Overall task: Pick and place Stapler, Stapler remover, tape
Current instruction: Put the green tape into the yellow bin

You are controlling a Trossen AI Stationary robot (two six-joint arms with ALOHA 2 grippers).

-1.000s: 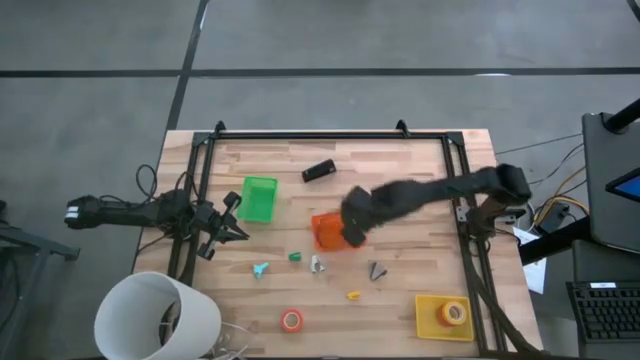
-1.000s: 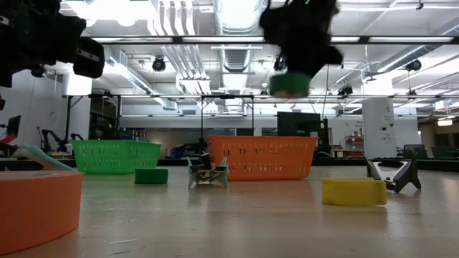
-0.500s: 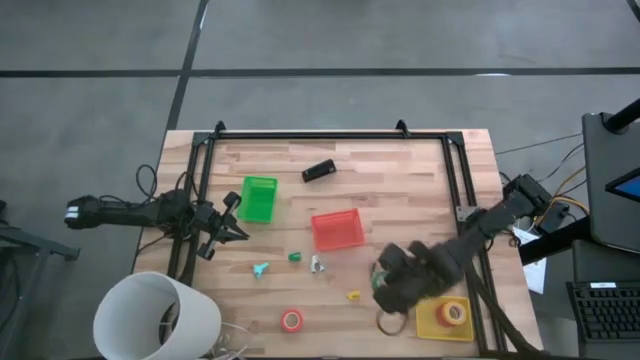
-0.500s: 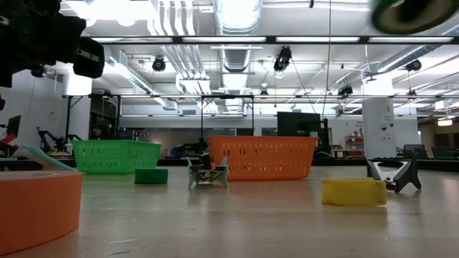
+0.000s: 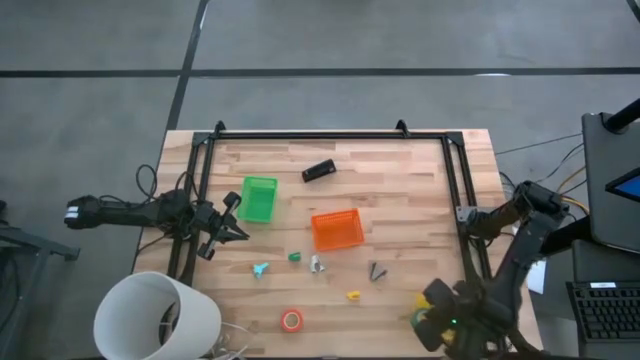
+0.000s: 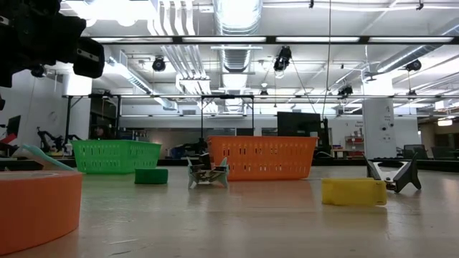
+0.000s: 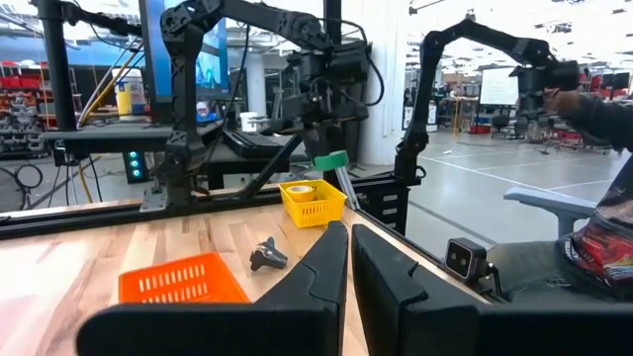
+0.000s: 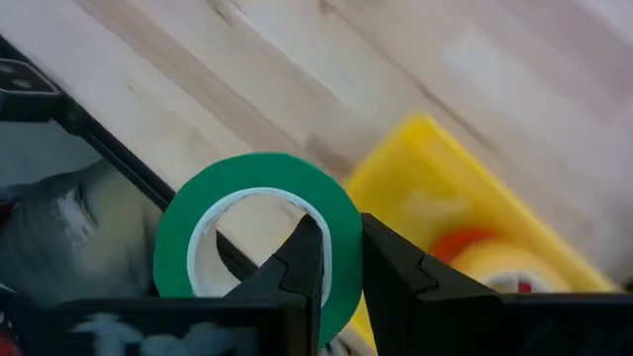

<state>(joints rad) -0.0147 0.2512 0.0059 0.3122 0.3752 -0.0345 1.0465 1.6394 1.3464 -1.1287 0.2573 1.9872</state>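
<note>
Green tape roll [image 8: 259,237] carried by right gripper [image 8: 334,259], over the yellow bin [image 8: 435,198] at the table's near right corner.

Placing step: fingers pinch the roll's wall, one inside the ring, one outside; a yellow roll [image 8: 495,262] already sits in the bin. Next move likely calls for centring over the bin, lowering, letting go. Left gripper [image 7: 348,259] waits at the table's left edge, fingers closed, empty. Stapler [image 5: 318,171] lies on the far side of the table, orange roll [image 5: 291,320] near the front edge. No readable labels or writing.
</note>
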